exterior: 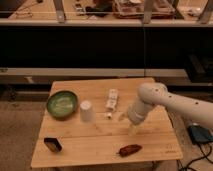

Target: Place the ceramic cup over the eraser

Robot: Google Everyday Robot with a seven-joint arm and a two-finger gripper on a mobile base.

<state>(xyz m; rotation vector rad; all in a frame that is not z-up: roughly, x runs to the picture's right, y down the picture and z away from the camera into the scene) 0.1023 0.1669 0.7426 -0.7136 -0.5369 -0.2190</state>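
Camera view: gripper (121, 117) part open and empty over mid-table, right of the ceramic cup (87, 111), likely poised to take it; cup beside green bowl (62, 104); eraser (52, 144) well apart, front-left corner, not yet covered.

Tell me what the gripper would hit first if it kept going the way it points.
Likely the bare table, between the white segmented strip and the reddish-brown object; the gripper hangs pointing down there. Depth is unclear.

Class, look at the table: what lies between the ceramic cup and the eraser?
Only bare tabletop, in the camera view, between ceramic cup and eraser. The gripper hovers right of the cup.
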